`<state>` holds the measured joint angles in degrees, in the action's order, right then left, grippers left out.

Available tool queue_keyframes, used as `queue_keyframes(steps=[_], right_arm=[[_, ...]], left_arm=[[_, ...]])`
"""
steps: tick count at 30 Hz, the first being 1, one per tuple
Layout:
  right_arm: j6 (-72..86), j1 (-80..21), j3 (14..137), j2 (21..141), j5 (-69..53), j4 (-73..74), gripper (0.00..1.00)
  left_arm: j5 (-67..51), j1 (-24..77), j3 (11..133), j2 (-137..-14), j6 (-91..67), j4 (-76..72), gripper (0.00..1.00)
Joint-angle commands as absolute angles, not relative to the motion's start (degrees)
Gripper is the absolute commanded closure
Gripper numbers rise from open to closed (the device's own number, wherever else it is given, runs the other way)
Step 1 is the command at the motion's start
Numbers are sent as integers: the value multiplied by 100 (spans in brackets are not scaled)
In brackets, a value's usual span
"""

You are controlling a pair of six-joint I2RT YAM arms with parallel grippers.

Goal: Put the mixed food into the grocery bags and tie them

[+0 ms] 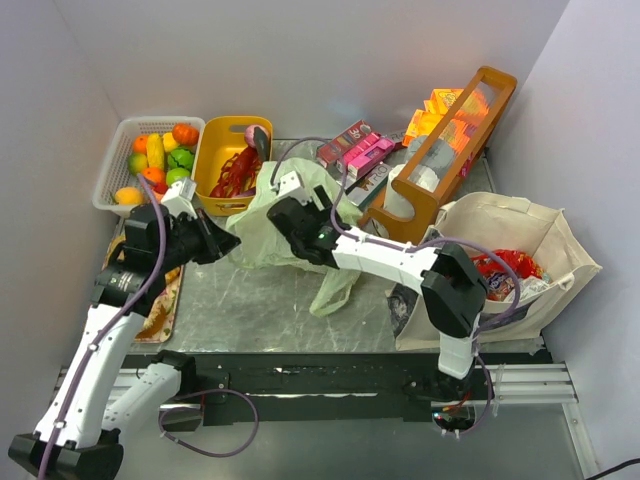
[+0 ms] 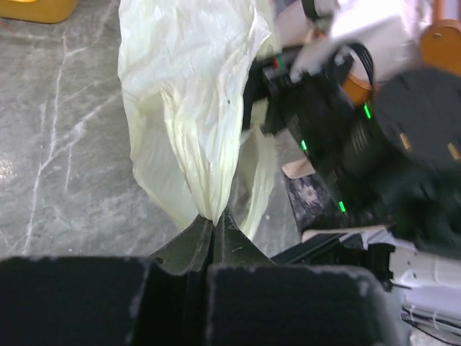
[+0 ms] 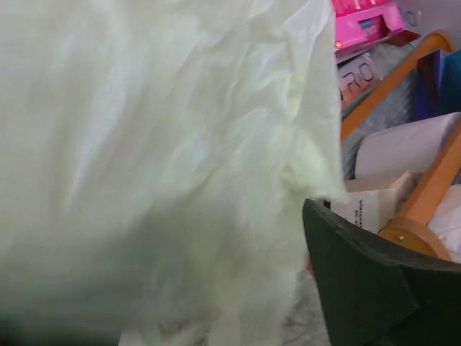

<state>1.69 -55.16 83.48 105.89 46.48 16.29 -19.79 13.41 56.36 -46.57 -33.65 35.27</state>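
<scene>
The pale green plastic bag (image 1: 262, 222) stands bunched up at mid-table, and one loop handle (image 1: 336, 288) hangs toward the front. My left gripper (image 1: 226, 241) is shut on the bag's left edge; in the left wrist view the jaws (image 2: 214, 220) pinch a gathered fold of the bag (image 2: 194, 94). My right gripper (image 1: 282, 212) is against the bag's right side. In the right wrist view the bag (image 3: 166, 158) fills most of the frame, only the right finger (image 3: 360, 281) shows, and it sits far off centre. The beige canvas tote (image 1: 530, 225) lies at the right with red packets (image 1: 498, 273) inside.
A white basket of toy fruit (image 1: 112, 165) and a yellow basket (image 1: 208, 150) with a red lobster (image 1: 236, 175) stand at the back left. Pink boxes (image 1: 358, 150) and a wooden crate (image 1: 470, 135) are at the back. A tray with brown food (image 1: 166, 300) lies under my left arm.
</scene>
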Motion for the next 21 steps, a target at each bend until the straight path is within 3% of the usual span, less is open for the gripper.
queue_keyframes(steps=[1, 3, 4, 5, 9, 11, 13, 17, 21], right_arm=[[-113, -4958, 8622, 10468, 4886, 1125, 26], [-368, -4791, 8727, 10363, 4966, 1231, 42], [-500, -4668, 8701, 10275, 4905, 1213, 69], [-771, -4615, 8649, 10048, 4826, 1178, 74], [-905, -4404, 8868, 9695, 4308, 2017, 79], [-1036, -4412, 8869, 9459, 3451, 2328, 83], [-836, -4447, 8816, 9143, 3008, 2879, 92], [-379, -4482, 8246, 8386, 1429, 3304, 95], [-9, -4491, 7884, 7841, 706, 3726, 96]], left_arm=[[-2180, 1318, 6134, -4456, -3244, 4068, 99], [-1848, 1327, 6301, -4333, -3156, 4340, 99], [-1619, 1327, 6371, -4307, -3060, 4733, 99], [-1043, 1327, 6520, -4246, -3006, 4903, 99], [182, 1318, 6829, -4122, -2795, 5510, 99], [438, 1327, 6891, -4131, -2751, 5502, 99], [431, 1327, 6803, -4166, -2646, 5310, 99], [273, 1327, 6601, -4595, -2523, 4555, 99], [378, 1318, 6565, -5114, -2426, 3975, 96]])
